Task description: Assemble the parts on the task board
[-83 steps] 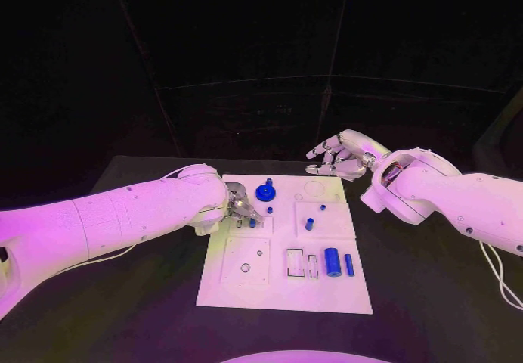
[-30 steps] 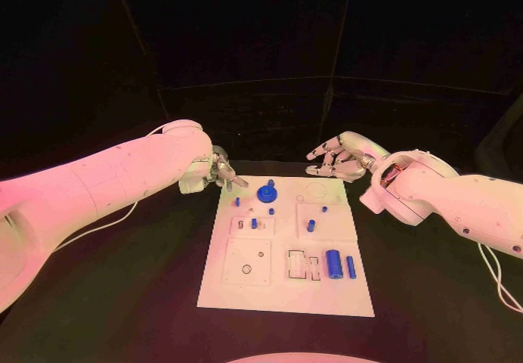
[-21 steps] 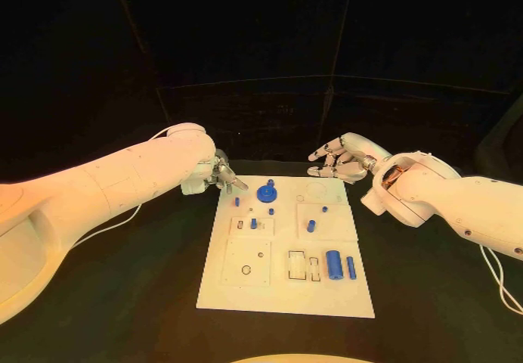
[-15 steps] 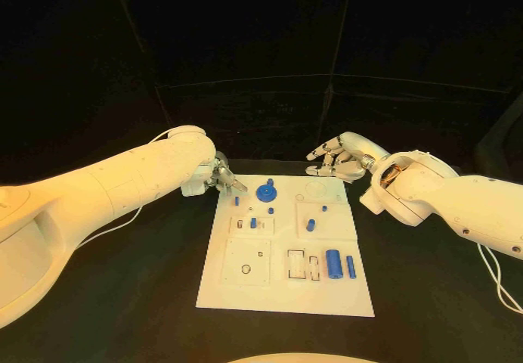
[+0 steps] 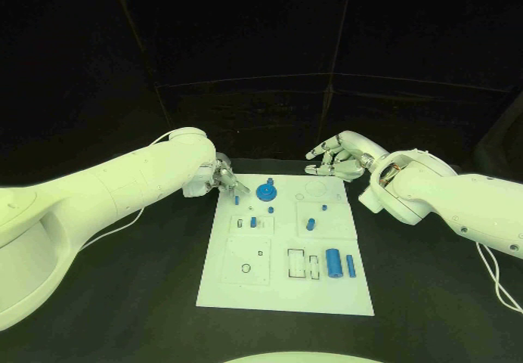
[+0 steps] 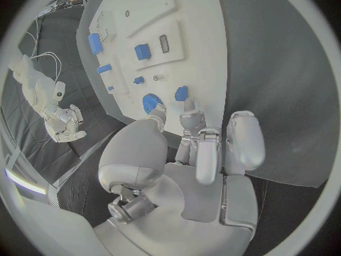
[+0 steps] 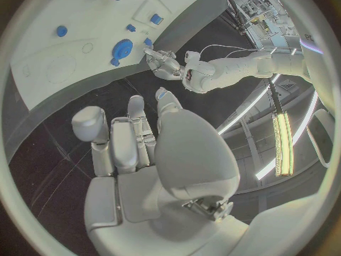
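Observation:
The white task board (image 5: pixel 278 283) lies in the middle of the table, also seen as the board (image 6: pixel 188 23) in the left wrist view. A blue gear-like knob (image 5: pixel 266 193) and a small blue peg (image 5: pixel 236 201) stand near its far left corner. My left hand (image 5: pixel 226 181) hovers at that corner with nothing in it. Its fingertips (image 6: pixel 188 106) are just short of the peg (image 6: pixel 182 92), beside the knob (image 6: pixel 151 103). My right hand (image 5: pixel 338 160) hangs beyond the far right corner, fingers apart and empty, seen as the hand (image 7: pixel 138 136) from its own wrist.
Further small blue pieces (image 5: pixel 253 222) stand in the board's middle blocks. A thick blue cylinder (image 5: pixel 332 262) and a thin blue one (image 5: pixel 350 264) lie near the right edge, next to open rectangular slots (image 5: pixel 295 262). Black table surrounds the board.
The left hand has moved away from the blue piece in the board's left block, drawn back past the far left corner, then eased toward the small peg. The right hand has stayed still.

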Controlling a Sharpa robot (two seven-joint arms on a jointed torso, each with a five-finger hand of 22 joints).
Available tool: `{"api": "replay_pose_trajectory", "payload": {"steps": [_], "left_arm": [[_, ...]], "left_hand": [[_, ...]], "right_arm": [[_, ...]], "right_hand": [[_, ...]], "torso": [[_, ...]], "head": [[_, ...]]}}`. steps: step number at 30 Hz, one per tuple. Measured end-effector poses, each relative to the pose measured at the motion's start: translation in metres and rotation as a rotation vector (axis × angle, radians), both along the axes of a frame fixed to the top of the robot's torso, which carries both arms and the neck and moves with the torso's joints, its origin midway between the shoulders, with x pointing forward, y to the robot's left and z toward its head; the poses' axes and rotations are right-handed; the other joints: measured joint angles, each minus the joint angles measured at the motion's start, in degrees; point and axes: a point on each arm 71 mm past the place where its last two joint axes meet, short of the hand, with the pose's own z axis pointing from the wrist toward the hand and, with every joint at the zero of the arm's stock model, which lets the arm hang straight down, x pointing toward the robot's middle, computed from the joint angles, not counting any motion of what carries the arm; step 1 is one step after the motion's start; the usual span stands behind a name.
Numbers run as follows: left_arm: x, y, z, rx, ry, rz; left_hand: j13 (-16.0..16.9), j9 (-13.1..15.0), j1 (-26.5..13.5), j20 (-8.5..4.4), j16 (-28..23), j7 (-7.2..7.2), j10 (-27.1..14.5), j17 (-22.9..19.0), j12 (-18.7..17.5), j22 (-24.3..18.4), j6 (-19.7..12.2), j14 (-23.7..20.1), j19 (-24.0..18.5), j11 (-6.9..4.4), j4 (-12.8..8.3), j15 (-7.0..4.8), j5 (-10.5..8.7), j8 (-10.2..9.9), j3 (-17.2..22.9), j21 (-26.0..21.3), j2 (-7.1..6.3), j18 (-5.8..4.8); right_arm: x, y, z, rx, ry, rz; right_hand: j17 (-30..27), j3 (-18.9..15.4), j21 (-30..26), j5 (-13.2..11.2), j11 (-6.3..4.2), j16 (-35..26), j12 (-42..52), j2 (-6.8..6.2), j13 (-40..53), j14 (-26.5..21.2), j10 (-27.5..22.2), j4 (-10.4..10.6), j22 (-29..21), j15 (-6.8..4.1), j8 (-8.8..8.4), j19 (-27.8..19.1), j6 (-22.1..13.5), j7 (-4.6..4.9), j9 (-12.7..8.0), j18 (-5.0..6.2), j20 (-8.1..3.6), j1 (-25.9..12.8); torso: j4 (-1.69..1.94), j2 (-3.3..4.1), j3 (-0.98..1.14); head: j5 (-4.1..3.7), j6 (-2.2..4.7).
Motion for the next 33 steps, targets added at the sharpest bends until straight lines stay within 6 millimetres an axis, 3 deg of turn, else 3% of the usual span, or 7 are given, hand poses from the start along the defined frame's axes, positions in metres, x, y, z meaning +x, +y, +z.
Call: {"api": "replay_pose_trajectory", "payload": {"steps": [25,33], "left_arm": [[-0.0037,-0.0025,-0.0051,0.011,0.041,-0.038],[-0.0040,-0.0028,-0.0060,0.012,0.041,-0.038]], "left_hand": [[-0.06,-0.93,3.00,0.21,0.00,0.21,0.00,0.00,0.00,0.23,0.63,0.21,0.21,0.00,-1.12,0.21,0.00,-0.44,-1.12,0.00,0.99,0.01],[-0.05,-1.30,5.47,0.21,0.00,0.20,0.00,0.00,0.43,0.42,1.03,0.21,0.21,0.00,-1.92,0.21,0.00,-0.67,-0.93,0.00,2.53,0.00]], "right_arm": [[-0.0001,0.0006,-0.0001,0.000,0.001,0.002],[0.0000,0.0008,-0.0001,0.000,0.001,0.002]], "right_hand": [[0.01,0.00,0.01,0.00,0.00,0.00,0.00,0.00,0.01,0.00,0.00,0.00,-0.05,0.00,0.00,0.00,0.00,0.00,0.00,0.00,0.00,0.00],[0.01,0.00,0.01,0.00,0.00,0.00,0.00,0.00,0.01,0.00,0.00,0.00,-0.04,0.00,0.00,0.00,0.00,0.00,0.00,0.00,0.00,0.00]], "torso": [[-0.01,0.02,-0.02],[-0.01,0.02,-0.02]], "head": [[0.04,-0.02],[0.04,-0.07]]}}
